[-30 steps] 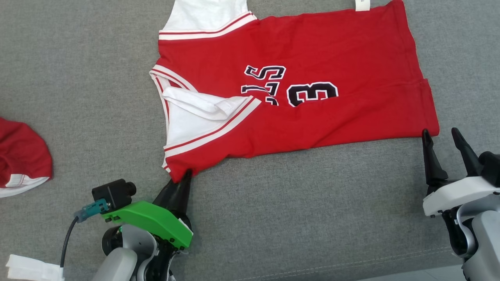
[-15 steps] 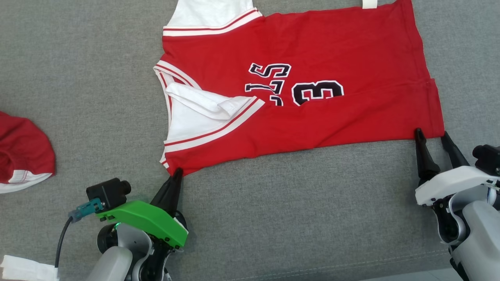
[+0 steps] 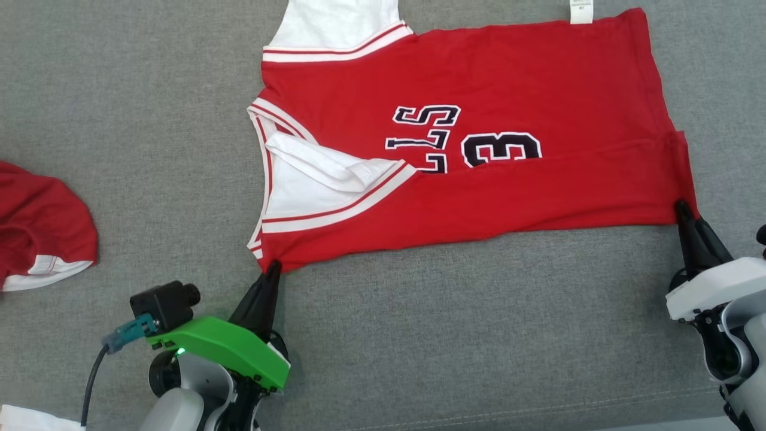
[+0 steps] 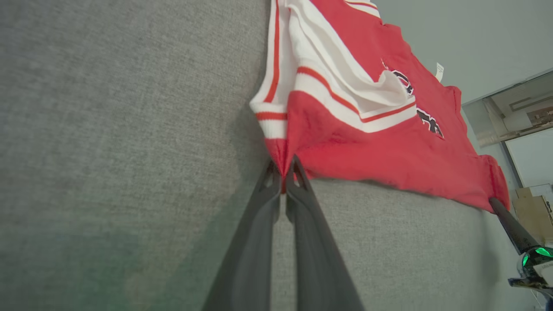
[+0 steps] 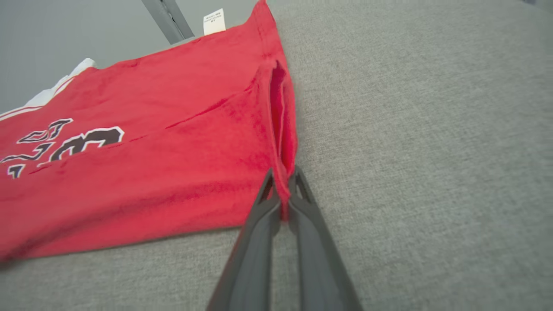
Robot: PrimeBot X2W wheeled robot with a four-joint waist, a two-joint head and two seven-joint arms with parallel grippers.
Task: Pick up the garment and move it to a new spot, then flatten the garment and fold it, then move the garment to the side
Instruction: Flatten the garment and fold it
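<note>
Head view: red jersey [image 3: 479, 137] lies spread flat on the grey fabric surface [image 3: 419, 335], neck and white-trimmed armholes toward the left, hem toward the right, black "3" and letters face up. The whole frame has shifted versus a second ago, so that is the camera, not the jersey. Real change: the right gripper [image 3: 682, 209] had its two fingers spread wide beside the near hem corner; now they are pressed together into one dark point on that corner. Left gripper [image 3: 272, 269] is at the near shoulder corner as before, fingers together, tips touching the red edge. A second red garment [image 3: 42, 227] sits bunched at the left edge, well apart from the jersey. White tag [image 3: 581, 11] sticks out at the far edge.

Left wrist view: the left gripper's fingers meet at the tips and a small peak of red cloth is pinched between them, just below the red-and-white striped trim. Cloth at the pinch is slightly raised off the surface. The rest of the jersey stretches away to the right, where the right gripper's dark finger touches the far corner.

Right wrist view: right fingers are closed, with the folded hem corner clamped between the tips. The hem edge runs straight up from the pinch, and the side slit gapes open just above it. The jersey body lies flat to the left, number visible.
</note>
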